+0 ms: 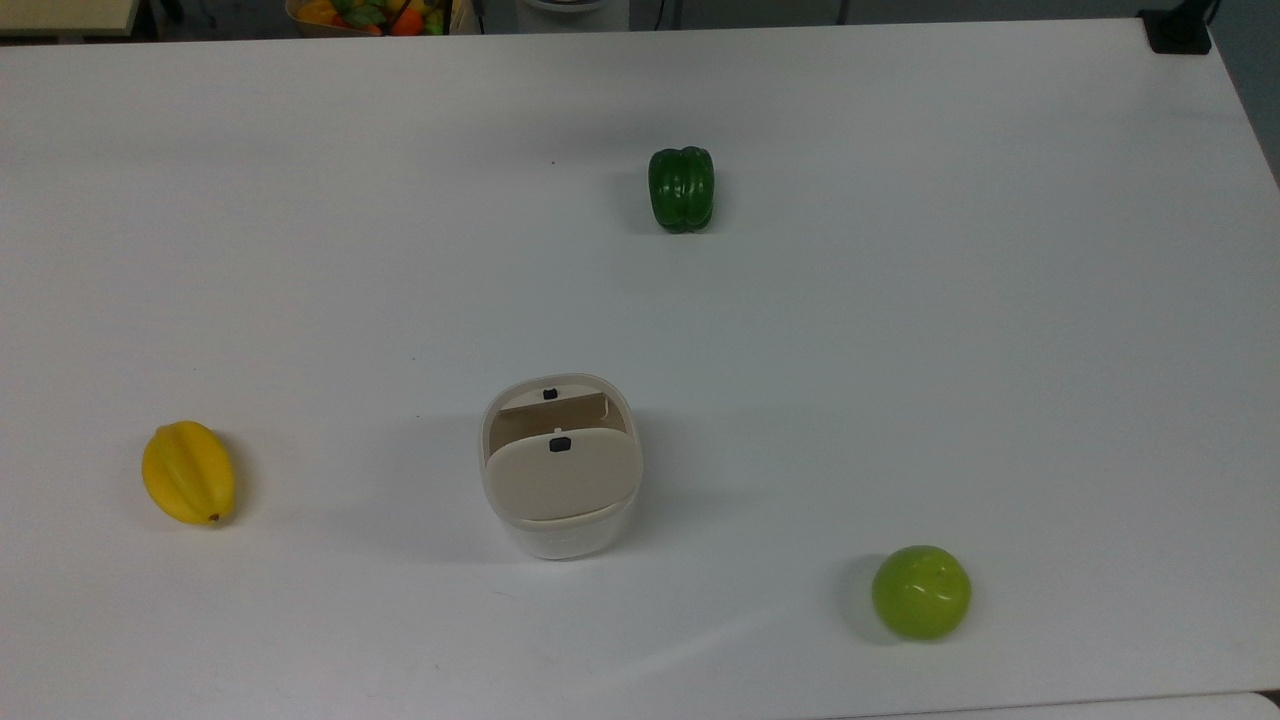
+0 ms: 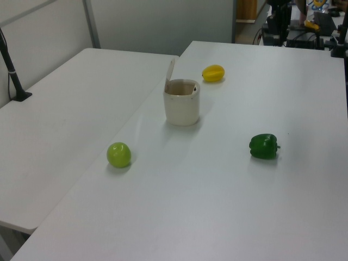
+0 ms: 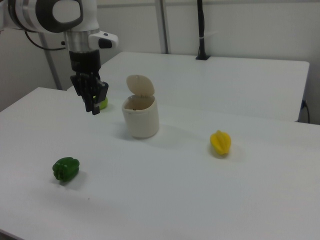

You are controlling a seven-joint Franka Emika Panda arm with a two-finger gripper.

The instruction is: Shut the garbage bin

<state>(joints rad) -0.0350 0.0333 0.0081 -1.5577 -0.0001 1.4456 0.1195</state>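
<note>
Garbage bin (image 3: 141, 118) sits mid-table, well apart from everything else, with its lid (image 3: 140, 86) hinged up near vertical and the mouth open. The latch (image 1: 560, 444) shows as a small black tab on the lid in the top view.

Gripper (image 3: 93, 101) hangs above the table on the right view's left of the bin, fingers pointing down and drawn close together, nothing between them. It's well away from the bin, not yet at the lid.

My read on the step: you don't need a grasp. Go up and over the lid's top edge, get behind it on the hinge side, then push it forward and down in an arc until it seats. Finish with a light press near the latch. Push too low or sideways and the tub probably slides or tips, as it looks light.

Clutter: green pepper (image 3: 65, 169), starfruit (image 3: 220, 142) and green apple (image 1: 921, 591) are all clear of the bin. In the right view the apple lies behind the gripper; none blocks the arc.
</note>
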